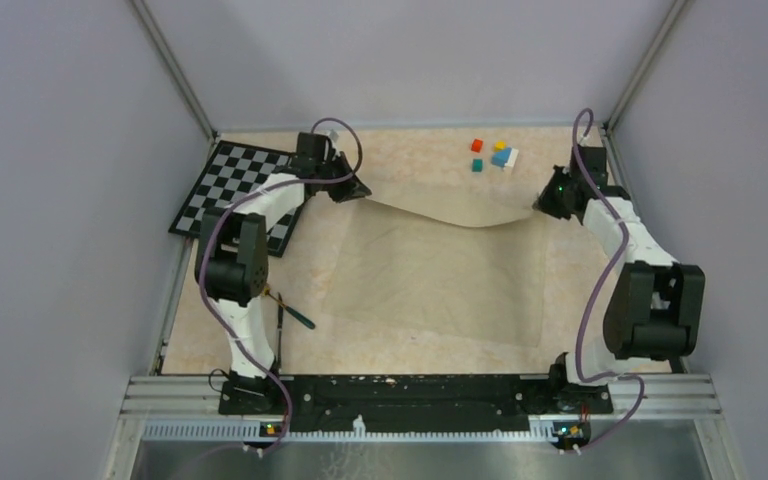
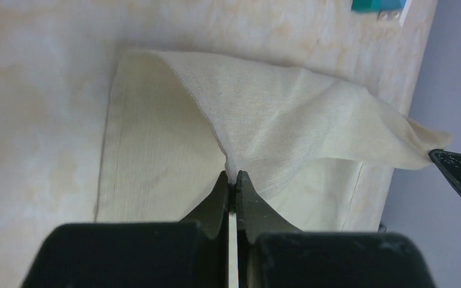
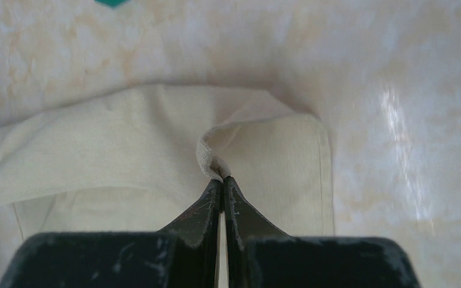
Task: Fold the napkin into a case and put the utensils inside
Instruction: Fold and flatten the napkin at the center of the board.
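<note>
The beige napkin (image 1: pixel 440 265) lies spread in the middle of the table, its far edge lifted and sagging between both grippers. My left gripper (image 1: pixel 355 190) pinches the far left corner, jaws shut on the cloth (image 2: pixel 276 114) at the tips (image 2: pixel 232 178). At the far right, my right gripper (image 1: pixel 545 205) is shut on the other far corner, a small curl of napkin (image 3: pixel 156 138) poking out above its tips (image 3: pixel 222 180). The utensils (image 1: pixel 290 314), dark sticks with one teal handle, lie on the table left of the napkin, beside the left arm.
A black-and-white checkerboard (image 1: pixel 222 185) lies at the far left, partly under the left arm. Several small coloured cubes (image 1: pixel 495 155) sit at the far right of the table. Grey walls close in on both sides.
</note>
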Robot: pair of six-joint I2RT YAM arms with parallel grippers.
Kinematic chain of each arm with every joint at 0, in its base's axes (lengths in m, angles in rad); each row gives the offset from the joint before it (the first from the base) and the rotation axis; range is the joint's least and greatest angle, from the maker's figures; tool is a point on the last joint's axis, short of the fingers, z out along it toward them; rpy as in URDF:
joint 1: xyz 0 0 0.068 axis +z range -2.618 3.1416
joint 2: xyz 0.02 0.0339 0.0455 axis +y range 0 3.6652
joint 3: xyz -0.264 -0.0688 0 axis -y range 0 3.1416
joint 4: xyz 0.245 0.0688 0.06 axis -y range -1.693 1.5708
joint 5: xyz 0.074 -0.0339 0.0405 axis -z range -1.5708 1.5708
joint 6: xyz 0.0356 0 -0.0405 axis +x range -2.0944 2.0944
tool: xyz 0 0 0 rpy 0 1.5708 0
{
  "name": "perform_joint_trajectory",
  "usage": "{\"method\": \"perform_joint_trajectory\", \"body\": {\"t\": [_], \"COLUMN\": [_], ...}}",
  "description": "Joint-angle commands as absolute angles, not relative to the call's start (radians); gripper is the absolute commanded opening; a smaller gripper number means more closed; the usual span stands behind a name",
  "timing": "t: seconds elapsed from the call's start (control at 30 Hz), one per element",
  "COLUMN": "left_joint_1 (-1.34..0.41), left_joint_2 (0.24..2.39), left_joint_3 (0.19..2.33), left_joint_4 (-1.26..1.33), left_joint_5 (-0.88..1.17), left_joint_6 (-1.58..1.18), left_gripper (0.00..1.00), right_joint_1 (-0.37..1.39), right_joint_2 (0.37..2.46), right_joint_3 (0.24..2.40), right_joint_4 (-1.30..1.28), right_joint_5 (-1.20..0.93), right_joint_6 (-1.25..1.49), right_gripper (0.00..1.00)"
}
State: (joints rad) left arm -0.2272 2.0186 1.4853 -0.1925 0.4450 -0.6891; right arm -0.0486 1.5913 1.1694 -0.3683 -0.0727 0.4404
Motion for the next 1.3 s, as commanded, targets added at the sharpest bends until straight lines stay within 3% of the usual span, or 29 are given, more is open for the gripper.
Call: {"method": "perform_joint_trajectory", "body": {"t": [0.0, 0.2, 0.4, 0.97, 1.27], "left_joint_1": [-0.212, -0.212, -0.212, -0.212, -0.212], "left_joint_2": [1.816, 1.628, 1.478, 1.312, 1.341], "left_joint_3": [1.334, 1.127, 0.881, 0.707, 0.664], "left_joint_4": [-0.344, -0.470, -0.441, -0.494, -0.481], "left_joint_5": [0.471, 0.457, 0.565, 0.509, 0.496], "left_joint_6": [-0.600, -0.504, -0.521, -0.534, -0.538], "left_gripper": [0.00, 0.00, 0.00, 0.00, 0.00], "right_joint_1": [-0.055, -0.056, -0.055, -0.055, -0.052], "right_joint_2": [1.368, 1.168, 0.982, 0.941, 1.040], "right_joint_3": [1.036, 0.870, 0.687, 0.637, 0.628], "right_joint_4": [-0.563, -0.821, -0.901, -1.018, -0.996], "right_joint_5": [-0.160, -0.120, -0.128, -0.050, -0.040], "right_joint_6": [0.503, 0.596, 0.683, 0.677, 0.679], "right_gripper": [0.00, 0.00, 0.00, 0.00, 0.00]}}
